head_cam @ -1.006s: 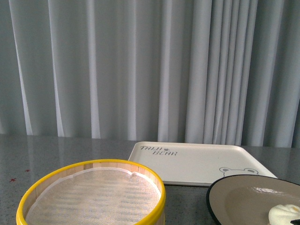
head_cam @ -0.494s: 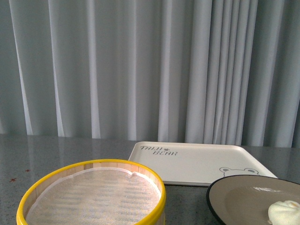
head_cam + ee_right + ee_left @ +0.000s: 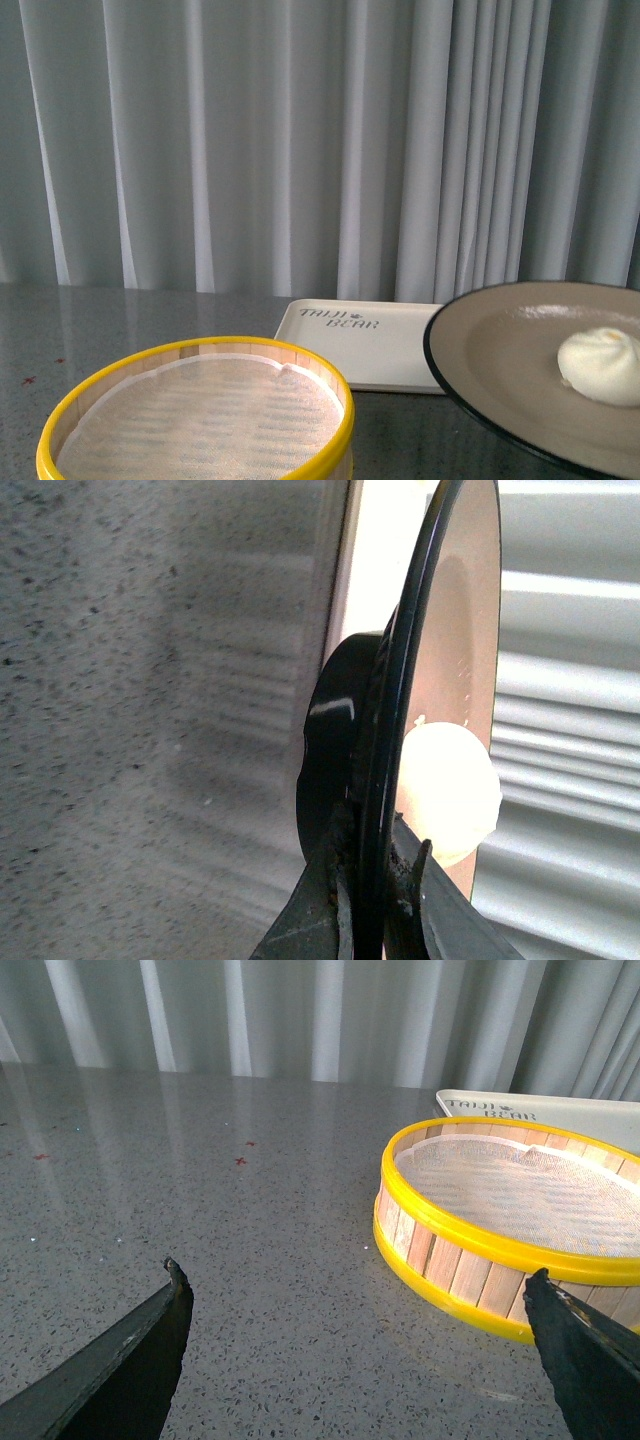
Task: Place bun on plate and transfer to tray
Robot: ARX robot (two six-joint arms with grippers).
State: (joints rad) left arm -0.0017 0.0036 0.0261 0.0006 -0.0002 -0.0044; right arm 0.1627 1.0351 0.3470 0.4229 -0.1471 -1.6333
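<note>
Noted the plate (image 3: 500, 360) up off the table (image 3: 120, 320), seemingly tipped a little, in front of the tray (image 3: 380, 345) and, by the look of it, not yet over it. Found the bun (image 3: 600, 365) sitting on the plate's grey inside, toward the right-hand part, loose, with nothing holding it. Saw the right gripper (image 3: 375, 890) pinched tight on the plate's black rim, a finger on each face, close by the bun. Saw the left gripper (image 3: 358, 1278) spread wide, carrying nothing, low over the table near the steamer basket (image 3: 190, 345). Judged the plate stiff, glazed, probably slick and breakable, and a fair load for a pinch at one edge, so liable to droop or twist at the far side. Best taken at the rim, as here, with the bite deep enough to reach past the lip. Judged the bun soft, light, easily dented, and apt to slide or roll on any slope. Keep level in transit, go slowly, and set down flat on the tray's bare middle before letting go. Cannot tell from these views how high above the table.
</note>
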